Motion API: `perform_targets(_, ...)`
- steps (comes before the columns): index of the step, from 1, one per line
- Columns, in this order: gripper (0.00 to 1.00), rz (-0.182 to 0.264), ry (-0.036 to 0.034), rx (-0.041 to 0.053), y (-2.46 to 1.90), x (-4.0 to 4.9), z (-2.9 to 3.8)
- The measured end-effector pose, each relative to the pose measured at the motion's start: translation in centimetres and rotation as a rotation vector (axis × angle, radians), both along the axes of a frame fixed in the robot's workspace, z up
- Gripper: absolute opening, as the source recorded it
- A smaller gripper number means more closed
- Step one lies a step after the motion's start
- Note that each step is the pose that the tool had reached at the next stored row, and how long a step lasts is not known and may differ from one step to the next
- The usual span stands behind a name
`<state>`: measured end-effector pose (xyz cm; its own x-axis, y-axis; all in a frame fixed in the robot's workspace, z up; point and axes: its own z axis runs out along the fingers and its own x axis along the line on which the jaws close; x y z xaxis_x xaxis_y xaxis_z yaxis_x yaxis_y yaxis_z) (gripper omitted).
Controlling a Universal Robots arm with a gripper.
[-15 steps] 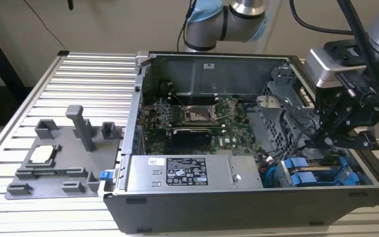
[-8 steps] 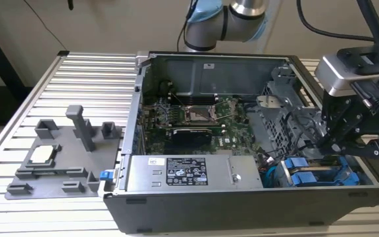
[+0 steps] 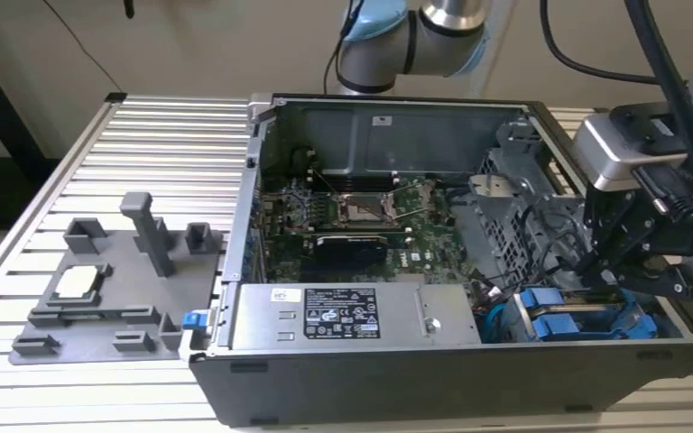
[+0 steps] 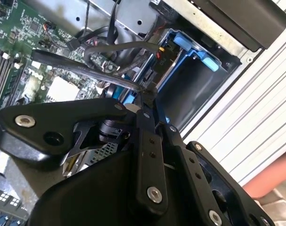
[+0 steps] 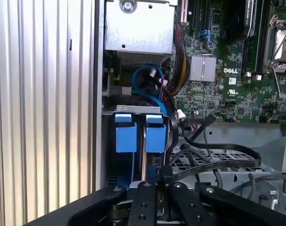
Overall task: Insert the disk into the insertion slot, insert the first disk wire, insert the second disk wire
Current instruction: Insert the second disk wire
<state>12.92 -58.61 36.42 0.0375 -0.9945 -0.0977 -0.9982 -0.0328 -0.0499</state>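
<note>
1. in the exterior view the gripper [image 3: 605,278] hangs over the corner of the black computer case [image 3: 443,379] at the exterior view's right, its tips down among the cables just above the blue carrier.
2. in both wrist views the two black fingers [image 4: 145,141] run close together, nearly parallel; their tips meet at a dark cable [image 4: 86,66], which seems pinched between them, though the contact itself is small and dark.
3. the disk [image 3: 587,317] sits low in the insertion slot [image 3: 509,329], beside the grey power-supply box [image 3: 346,316]; its blue handle tabs [image 5: 135,134] stand side by side in the first wrist view.
4. the disk's silver body is hidden; what shows of it is the blue frame and tabs.
5. a blue cable [image 5: 150,89] and a bundle of red and black wires [image 5: 178,61] loop between the slot and the green motherboard [image 5: 227,84].
6. the gripper's own body covers the slot's near part in both wrist views, so where the held cable's end goes cannot be made out.
7. a grey moulded fixture [image 3: 106,289] lies on the ribbed table [image 3: 166,135] at the exterior view's left, well apart from the case.
</note>
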Motion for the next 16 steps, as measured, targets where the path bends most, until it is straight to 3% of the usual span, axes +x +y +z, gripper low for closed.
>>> perform_targets(11,0.16,0.0,-0.0004,0.0128,0.0,0.37,-1.17)
perform_targets(16,0.16,-0.01,-0.0005,0.0141,0.0,0.39,-1.54)
